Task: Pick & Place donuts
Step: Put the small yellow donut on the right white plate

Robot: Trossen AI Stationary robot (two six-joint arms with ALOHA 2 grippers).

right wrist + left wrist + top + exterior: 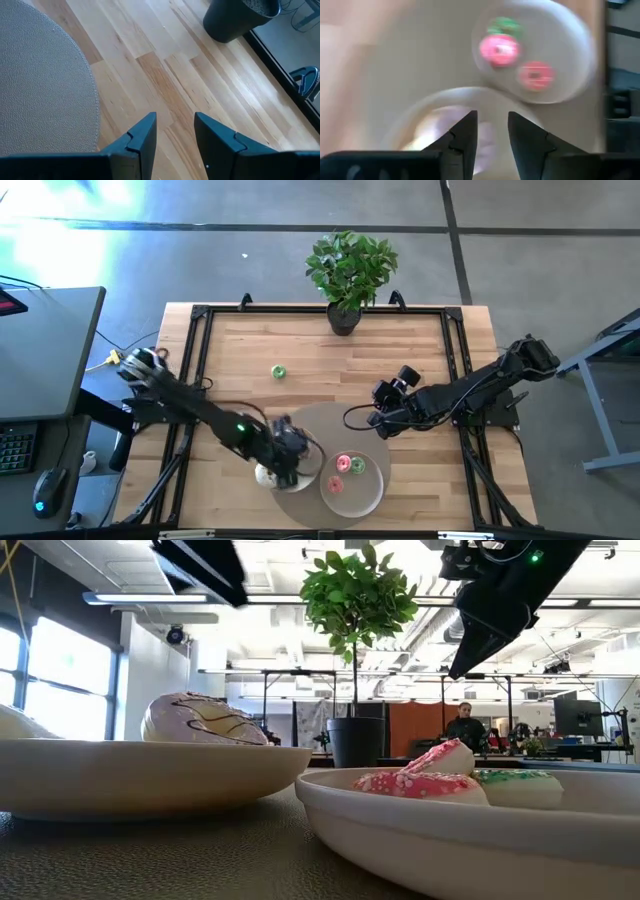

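White donut beneath left hand

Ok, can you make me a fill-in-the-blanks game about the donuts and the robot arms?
1. The plate on the right holds ___ donuts.
2. The lone mini donut on the bare wood is ___.
3. The ___ gripper hovers over the plate with the white donut.
4. The right gripper holds ___.

Missing words: three; green; left; nothing

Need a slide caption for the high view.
Left end effector over the left plate; three donuts on the right plate.
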